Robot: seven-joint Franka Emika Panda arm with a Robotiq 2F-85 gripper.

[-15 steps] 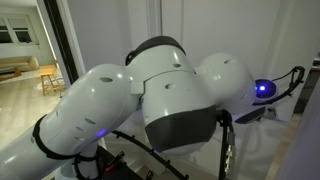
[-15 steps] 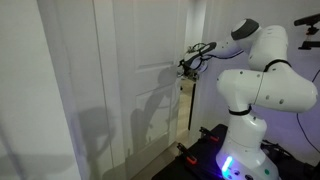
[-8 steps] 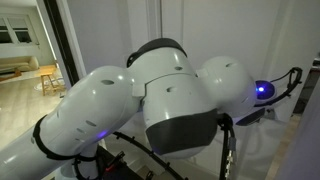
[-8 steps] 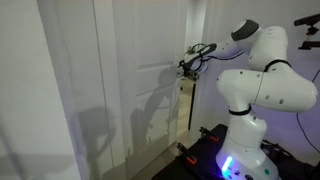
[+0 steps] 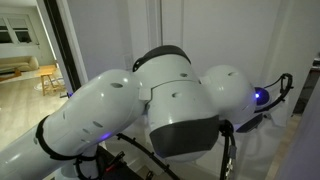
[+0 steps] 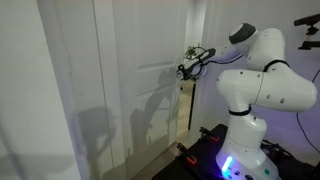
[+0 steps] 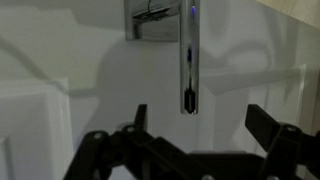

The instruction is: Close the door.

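The tall white door (image 6: 130, 90) with recessed panels fills the left of an exterior view. It also fills the wrist view (image 7: 60, 60). Its silver lever handle (image 7: 188, 70) shows close up in the wrist view, on a silver plate (image 7: 150, 20). My gripper (image 6: 185, 68) is right at the door, at handle height. In the wrist view my gripper (image 7: 203, 120) is open and empty. The tip of the handle lies just beyond the gap between the two fingers. In an exterior view (image 5: 170, 100) the arm hides the gripper and the handle.
A dark-framed opening (image 5: 60, 45) leads to a lit room with a wooden chair (image 5: 48, 78). Pale wooden floor shows past the door's edge. The robot's base (image 6: 240, 150) with blue lights and cables stands to the right of the door.
The arm's joints have shifted a little and the gripper has edged slightly nearer the door. The door itself has not visibly moved.
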